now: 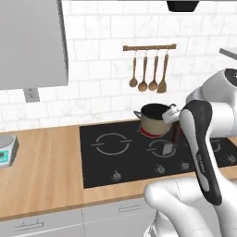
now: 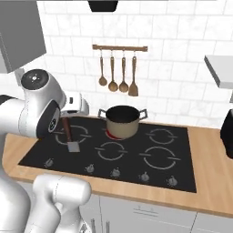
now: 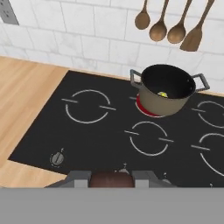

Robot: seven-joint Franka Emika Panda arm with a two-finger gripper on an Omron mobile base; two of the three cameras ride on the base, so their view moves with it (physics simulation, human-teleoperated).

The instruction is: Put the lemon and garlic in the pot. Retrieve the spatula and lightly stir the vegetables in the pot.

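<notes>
From the left, the pot (image 1: 155, 118) sits on a glowing red back burner (image 1: 149, 133), the spatula (image 1: 169, 146) hanging beside it. From the right, the gripper (image 2: 66, 121) pinches the spatula's brown handle, blade down over the stove (image 2: 136, 150). From the hand, a lemon (image 3: 162, 94) lies inside the pot.

The spatula (image 2: 70, 137) hangs blade-down over the left of the black hob (image 2: 182, 154), its brown handle running up into the arm's hand. The pot (image 2: 122, 121) sits on the glowing red back burner (image 2: 109, 134), below wooden utensils (image 2: 119, 73) hanging on a rail.
</notes>
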